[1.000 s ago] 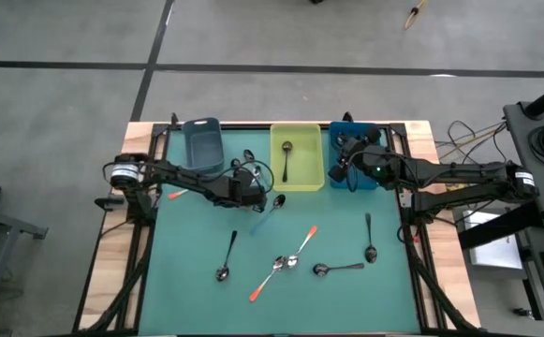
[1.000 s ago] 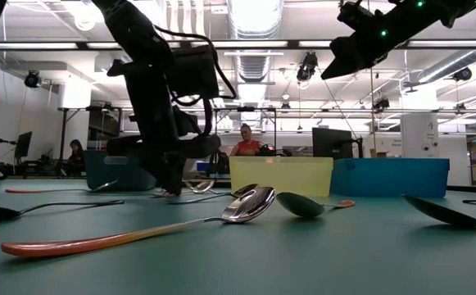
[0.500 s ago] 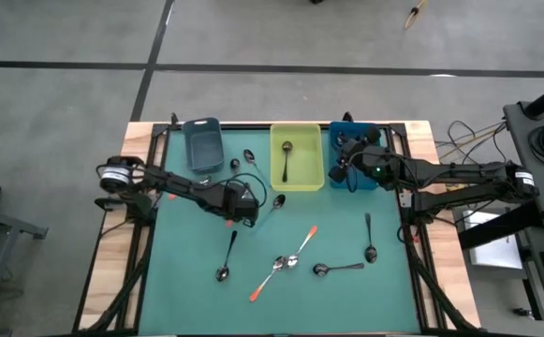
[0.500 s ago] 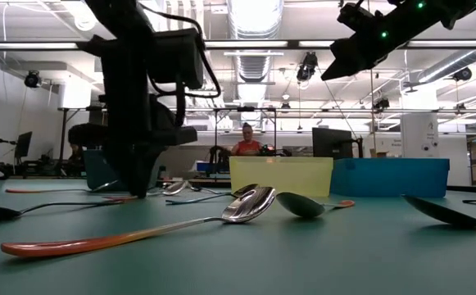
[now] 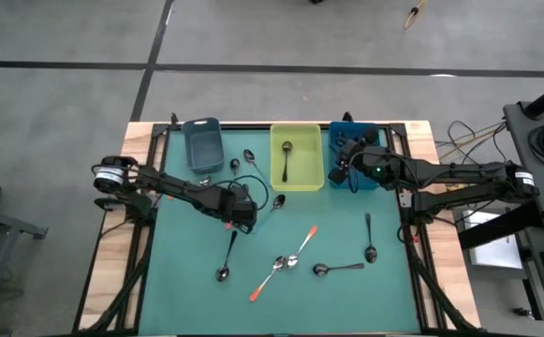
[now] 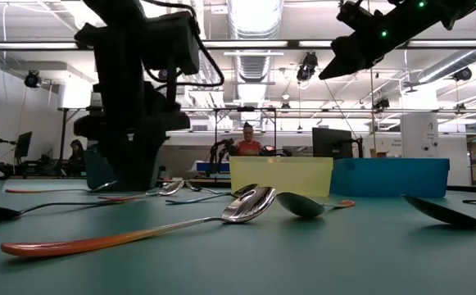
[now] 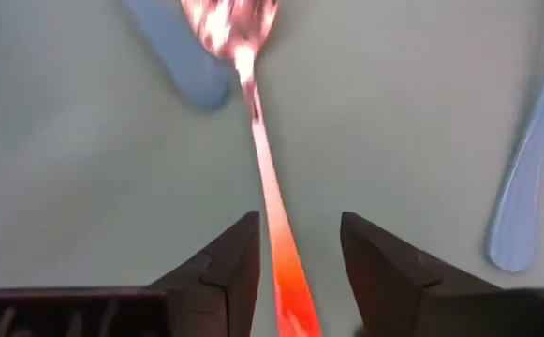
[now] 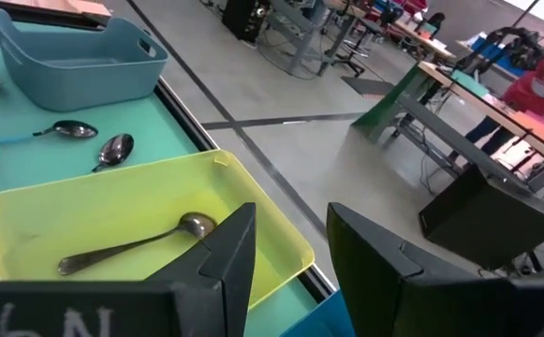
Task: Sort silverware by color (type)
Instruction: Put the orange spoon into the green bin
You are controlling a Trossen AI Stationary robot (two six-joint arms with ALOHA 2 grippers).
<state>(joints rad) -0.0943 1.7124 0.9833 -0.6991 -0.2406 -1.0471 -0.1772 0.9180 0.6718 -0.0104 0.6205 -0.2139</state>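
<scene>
Robotics lab or workshop, large open industrial hall. Exposed ceiling ducting and strip lights are seen overhead, with a bare concrete floor marked by seams. Workbenches, monitors and blue storage bins are spread through the background. A seated person is visible behind the green test table.

Between the dark fingers of the left gripper lies an orange-handled spoon on the teal mat. Beside it are pale blue handles. Below the right gripper, a yellow bin; beyond, a grey-blue bin.
</scene>
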